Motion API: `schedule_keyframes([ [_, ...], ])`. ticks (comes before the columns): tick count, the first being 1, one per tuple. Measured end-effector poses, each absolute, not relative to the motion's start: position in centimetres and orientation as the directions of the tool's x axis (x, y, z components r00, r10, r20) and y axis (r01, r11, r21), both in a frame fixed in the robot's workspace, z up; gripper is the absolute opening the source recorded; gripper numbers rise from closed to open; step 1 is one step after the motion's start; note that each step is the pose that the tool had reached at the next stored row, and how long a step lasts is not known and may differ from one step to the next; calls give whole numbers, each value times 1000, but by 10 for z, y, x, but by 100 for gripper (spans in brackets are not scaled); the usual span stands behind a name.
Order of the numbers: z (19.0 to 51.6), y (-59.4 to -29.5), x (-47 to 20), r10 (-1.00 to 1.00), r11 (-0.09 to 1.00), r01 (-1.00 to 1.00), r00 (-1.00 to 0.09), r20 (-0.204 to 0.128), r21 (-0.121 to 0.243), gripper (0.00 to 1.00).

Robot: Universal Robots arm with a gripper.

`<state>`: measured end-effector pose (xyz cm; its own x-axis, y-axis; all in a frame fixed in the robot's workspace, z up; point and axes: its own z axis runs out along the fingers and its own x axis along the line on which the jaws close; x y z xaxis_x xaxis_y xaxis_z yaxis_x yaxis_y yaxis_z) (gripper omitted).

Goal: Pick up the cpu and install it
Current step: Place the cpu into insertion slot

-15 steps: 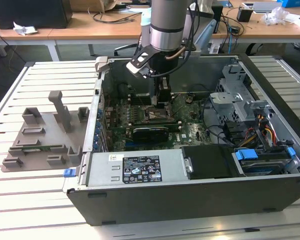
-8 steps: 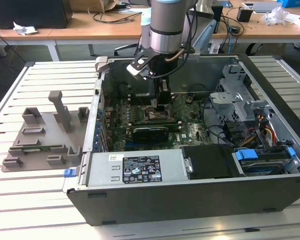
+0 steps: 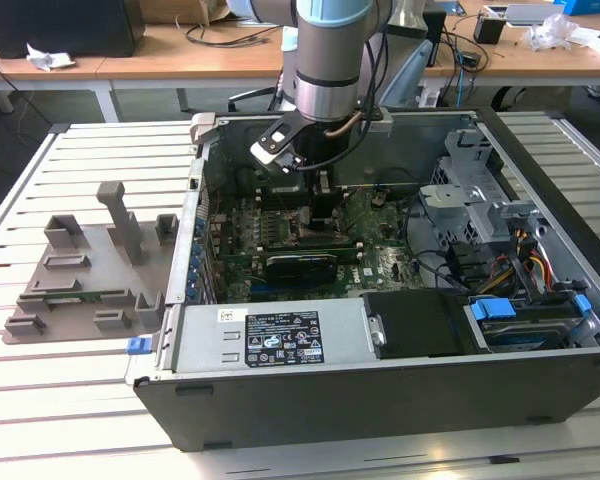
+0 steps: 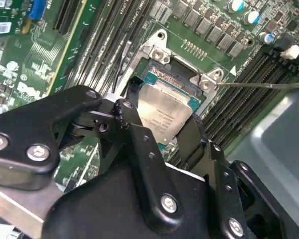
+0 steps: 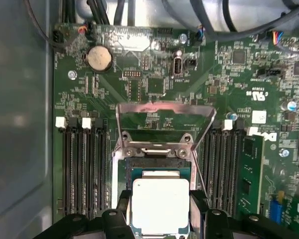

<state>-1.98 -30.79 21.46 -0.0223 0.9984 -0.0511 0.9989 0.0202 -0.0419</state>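
**Operator:** Where is the cpu right now?

**Spotter:** Your gripper has it. The two fingers are pinching the cpu by opposite edges, shiny lid up, right over the socket on the motherboard. Whether it hangs just above the socket or already rests in it, you can't tell from either wrist view.

**Operator:** Why hold it like that?

**Spotter:** My guess is that an edge grip keeps your fingers off the lid and the underside, and holds the chip flat and square to the opening. You'll see the hinged metal frame tipped up at the socket's far edge from the gripper, which leaves the opening bare. The computer case lies on its side on the slatted surface, open face up, so your arm reaches straight down into it.

**Operator:** Give me a count.

**Spotter:** One cpu, one socket, one raised frame, and one thin lever rod sticking out beside it. There are two banks of memory slots — one either side of the socket. One coin battery sits beyond the frame. Outside the case, at the exterior view's left, you have one grey tray of upright blocks on the surface — well apart from the gripper.
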Motion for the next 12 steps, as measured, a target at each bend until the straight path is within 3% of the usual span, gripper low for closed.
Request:
schedule_keyframes([
  [12,202,-307,-20,998,26,999,-28,-50,-42,55],
])
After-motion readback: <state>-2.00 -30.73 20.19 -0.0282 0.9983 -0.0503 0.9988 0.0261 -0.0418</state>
